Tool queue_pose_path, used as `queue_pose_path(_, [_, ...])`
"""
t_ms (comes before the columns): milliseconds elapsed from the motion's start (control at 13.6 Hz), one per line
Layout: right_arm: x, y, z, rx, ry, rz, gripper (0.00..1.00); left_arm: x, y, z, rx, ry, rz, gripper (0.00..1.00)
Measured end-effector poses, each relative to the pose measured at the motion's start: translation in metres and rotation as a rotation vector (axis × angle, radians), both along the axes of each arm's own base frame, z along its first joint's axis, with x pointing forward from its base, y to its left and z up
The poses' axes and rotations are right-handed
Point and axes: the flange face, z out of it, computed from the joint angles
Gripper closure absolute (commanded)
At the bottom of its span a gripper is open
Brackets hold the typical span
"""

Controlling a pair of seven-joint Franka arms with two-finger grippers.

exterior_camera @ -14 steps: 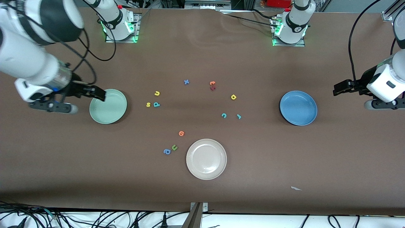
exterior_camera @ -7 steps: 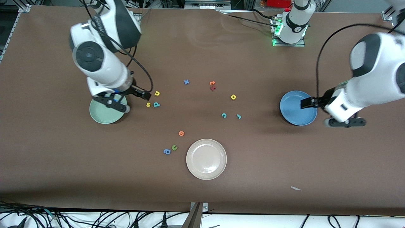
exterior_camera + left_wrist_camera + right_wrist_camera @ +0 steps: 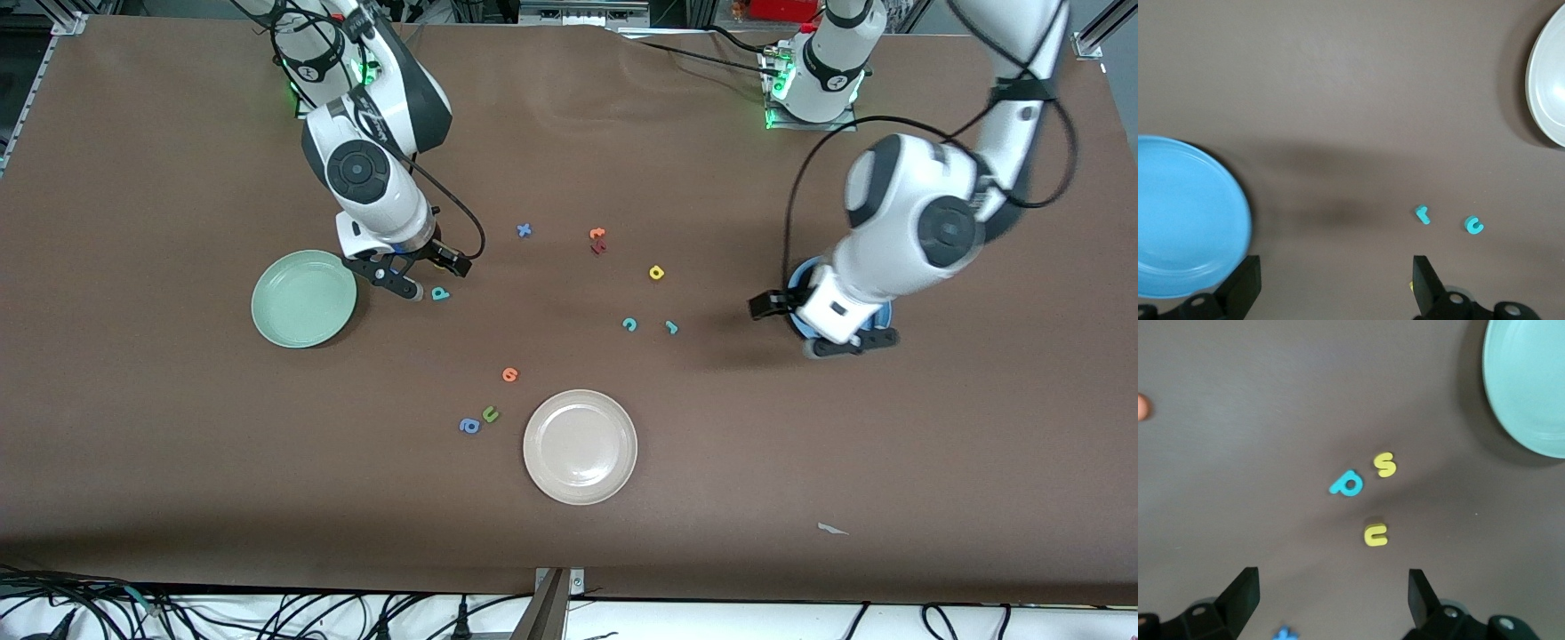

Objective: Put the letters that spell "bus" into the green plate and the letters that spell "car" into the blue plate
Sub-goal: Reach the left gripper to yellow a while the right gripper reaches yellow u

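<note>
The right gripper (image 3: 418,271), jaws wide and empty, hangs over the teal b (image 3: 1347,483), yellow s (image 3: 1385,464) and yellow u (image 3: 1375,535), just beside the green plate (image 3: 304,298). The left gripper (image 3: 805,324), jaws wide too, hovers at the blue plate (image 3: 1185,217), the teal r (image 3: 1423,214) and teal c (image 3: 1474,225) lying near on the worktop (image 3: 711,444).

A: distractors? 
B: beige-white plate (image 3: 580,447) nearest the front camera, green u (image 3: 490,413) close to blue a (image 3: 469,426) beside it, orange letter (image 3: 509,374), blue x (image 3: 524,230)
</note>
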Motion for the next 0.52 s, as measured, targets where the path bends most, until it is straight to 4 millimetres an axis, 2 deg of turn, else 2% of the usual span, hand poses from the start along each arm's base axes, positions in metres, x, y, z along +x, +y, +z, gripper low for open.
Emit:
queue_pose_path(221, [-0.03,-0.012,-0.037,-0.017,0.047,0.082,0.04,-0.053,-0.041,-0.054,-0.006,-0.022,0.075,0.0])
queue_pose_path(369, [-0.04,-0.016,-0.048,-0.02,0.062,0.119,0.04,-0.087,-0.063,-0.082,0.0,0.0,0.111,0.0])
queue_pose_path(516, [-0.042,-0.018,-0.056,0.0,0.035,0.165,0.04,-0.111,-0.088,-0.1,0.01,0.023,0.147,0.0])
